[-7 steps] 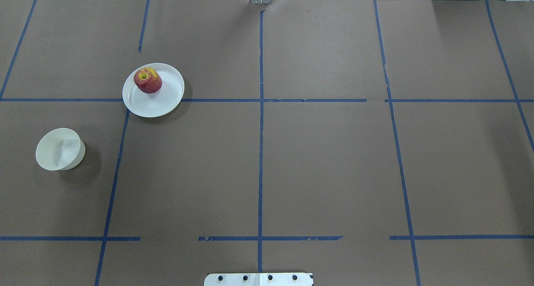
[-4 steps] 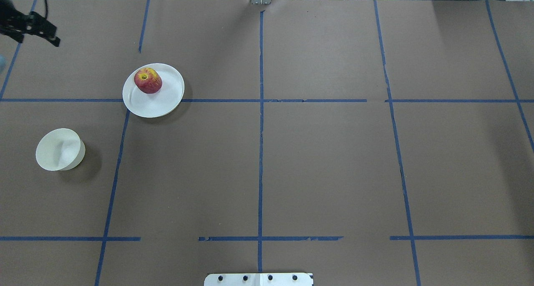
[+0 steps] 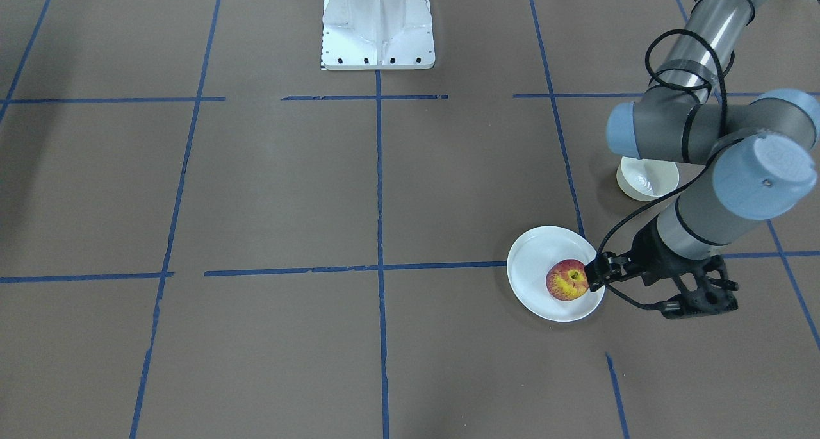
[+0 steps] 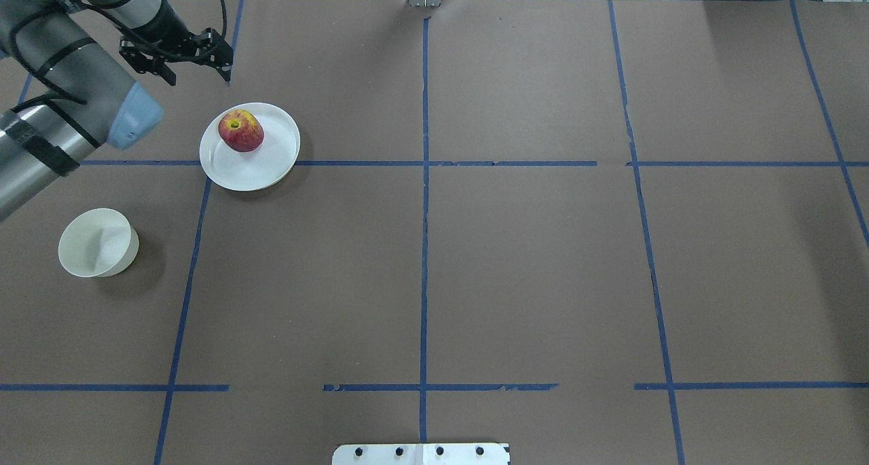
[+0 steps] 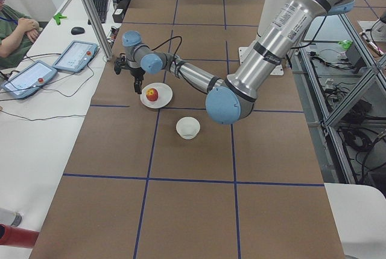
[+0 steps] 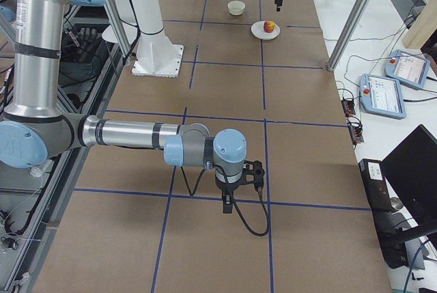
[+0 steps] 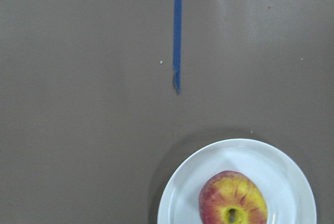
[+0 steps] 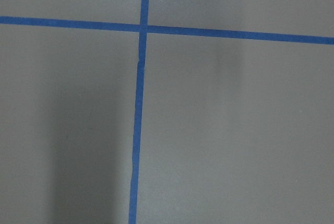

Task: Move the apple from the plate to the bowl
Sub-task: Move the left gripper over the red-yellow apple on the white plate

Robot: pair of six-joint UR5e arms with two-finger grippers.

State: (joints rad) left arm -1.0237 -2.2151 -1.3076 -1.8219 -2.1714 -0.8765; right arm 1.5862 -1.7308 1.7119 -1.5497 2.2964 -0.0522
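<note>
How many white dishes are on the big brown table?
2. The plate holds the apple. The empty bowl sits apart from it. No other dish shows in any view.

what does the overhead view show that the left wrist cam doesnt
Only overhead: the bowl and the left hand, open, off the far side of the plate. Only left wrist: nothing new, just a closer look at the apple, with the plate cropped at the frame's bottom. Both: apple on plate, with a blue tape strip ending beyond it.
</note>
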